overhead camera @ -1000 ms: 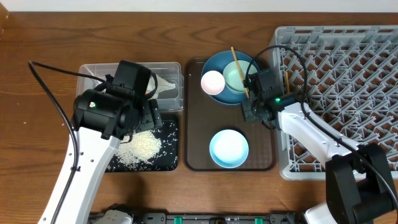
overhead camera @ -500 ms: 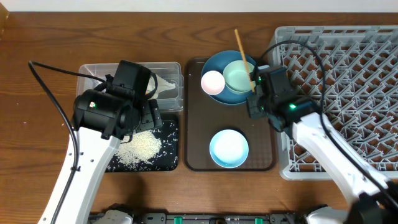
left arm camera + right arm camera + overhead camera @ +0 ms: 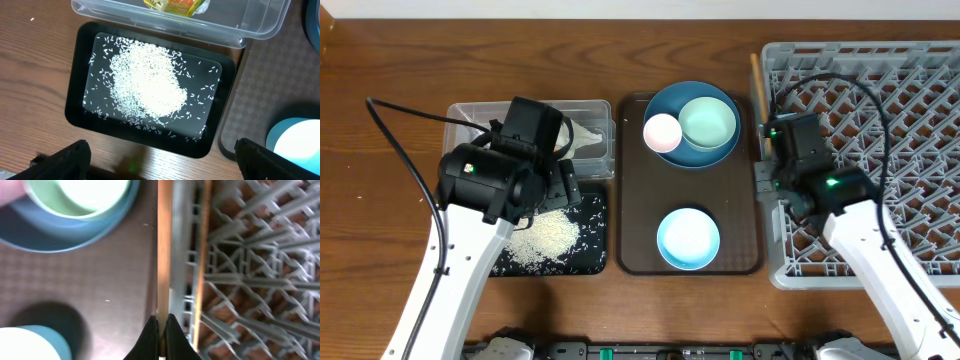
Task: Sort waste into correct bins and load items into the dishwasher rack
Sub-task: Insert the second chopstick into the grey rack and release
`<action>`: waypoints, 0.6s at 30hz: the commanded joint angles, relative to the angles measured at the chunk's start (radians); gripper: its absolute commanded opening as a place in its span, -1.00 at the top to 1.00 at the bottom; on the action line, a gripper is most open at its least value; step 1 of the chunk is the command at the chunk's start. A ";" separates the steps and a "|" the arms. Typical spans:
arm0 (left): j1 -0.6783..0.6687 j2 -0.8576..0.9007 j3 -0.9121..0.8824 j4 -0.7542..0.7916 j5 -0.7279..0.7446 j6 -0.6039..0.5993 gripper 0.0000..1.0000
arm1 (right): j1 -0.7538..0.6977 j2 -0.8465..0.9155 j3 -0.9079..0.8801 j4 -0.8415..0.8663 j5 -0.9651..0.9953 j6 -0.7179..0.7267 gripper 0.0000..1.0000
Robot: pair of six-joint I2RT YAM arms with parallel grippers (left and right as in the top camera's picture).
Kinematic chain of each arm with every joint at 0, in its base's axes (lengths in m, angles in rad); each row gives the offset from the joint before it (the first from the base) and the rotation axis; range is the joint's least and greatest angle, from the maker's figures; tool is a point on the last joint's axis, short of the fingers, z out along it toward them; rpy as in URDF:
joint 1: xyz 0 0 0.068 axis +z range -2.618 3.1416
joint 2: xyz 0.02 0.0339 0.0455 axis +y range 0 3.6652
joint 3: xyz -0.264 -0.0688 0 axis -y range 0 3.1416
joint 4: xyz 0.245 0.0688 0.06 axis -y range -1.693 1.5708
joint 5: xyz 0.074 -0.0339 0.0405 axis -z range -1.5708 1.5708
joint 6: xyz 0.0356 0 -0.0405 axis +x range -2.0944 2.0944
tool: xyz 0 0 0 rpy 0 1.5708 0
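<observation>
Well to the left of the brown serving tray (image 3: 638, 205), my left gripper (image 3: 162, 162) hangs in the air. Its two fingers (image 3: 65, 157) are spread wide and nothing is between them. Below it, just left of the serving tray's lower half as the overhead view shows it, the black tray (image 3: 75, 105) lies on the table (image 3: 380, 250). The rice (image 3: 147, 87) makes a white heap in its middle, with loose grains around the heap. Left of the serving tray's upper half stands the clear tub (image 3: 470, 112). The snack wrapper (image 3: 175, 5) and the tissue (image 3: 585, 135) are inside it.

On the serving tray, at the upper end, sits the dark blue bowl (image 3: 695, 158). The pink cup (image 3: 662, 132) is in its left part and the mint green bowl (image 3: 708, 123) is in its right part. At the lower end of the serving tray the light blue bowl (image 3: 688, 238) stands alone, apart from the others.

At the right edge of the serving tray is my right gripper (image 3: 160, 325). Its fingers are pressed together and pinch the lower end of a chopstick (image 3: 164, 245). This chopstick runs straight along the serving tray's right edge. I cannot tell if it touches anything else. Just right of it, the second chopstick (image 3: 202, 255) lies among the pegs. The rack (image 3: 860, 48) stands just beside the serving tray on its right.
</observation>
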 commanded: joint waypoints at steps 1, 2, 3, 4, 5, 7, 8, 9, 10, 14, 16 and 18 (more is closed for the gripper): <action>0.005 0.003 -0.002 -0.003 -0.016 0.005 -0.89 | -0.046 -0.012 0.002 -0.021 0.023 0.000 0.98; 0.005 0.003 -0.002 -0.003 -0.016 0.005 -0.89 | -0.056 -0.012 0.002 -0.028 0.023 0.000 0.98; 0.005 0.003 -0.002 -0.003 -0.016 0.005 -0.89 | -0.068 -0.012 0.002 -0.035 0.023 0.000 0.98; 0.005 0.003 -0.002 -0.003 -0.016 0.005 -0.89 | -0.079 -0.012 0.002 -0.043 0.023 0.000 0.98; 0.005 0.003 -0.002 -0.003 -0.016 0.005 -0.89 | -0.087 -0.012 0.002 -0.048 0.023 0.000 0.98; 0.005 0.003 -0.002 -0.003 -0.016 0.005 -0.89 | -0.102 -0.012 0.002 -0.061 0.021 0.000 0.98; 0.005 0.003 -0.002 -0.003 -0.016 0.005 -0.89 | -0.104 -0.012 0.002 -0.066 0.022 0.000 0.98; 0.005 0.003 -0.002 -0.003 -0.016 0.005 -0.89 | -0.105 -0.011 0.002 -0.072 0.022 -0.002 0.98; 0.005 0.003 -0.002 -0.003 -0.017 0.005 -0.89 | -0.105 -0.011 0.002 -0.075 0.022 -0.013 0.98; 0.005 0.003 -0.002 -0.003 -0.016 0.005 -0.89 | -0.103 -0.003 0.000 -0.079 0.021 -0.023 0.98; 0.005 0.003 -0.002 -0.003 -0.017 0.005 -0.90 | -0.103 0.004 -0.001 -0.079 0.022 -0.023 0.98; 0.005 0.003 -0.002 -0.003 -0.016 0.005 -0.89 | -0.103 0.014 -0.002 -0.078 0.022 -0.023 0.98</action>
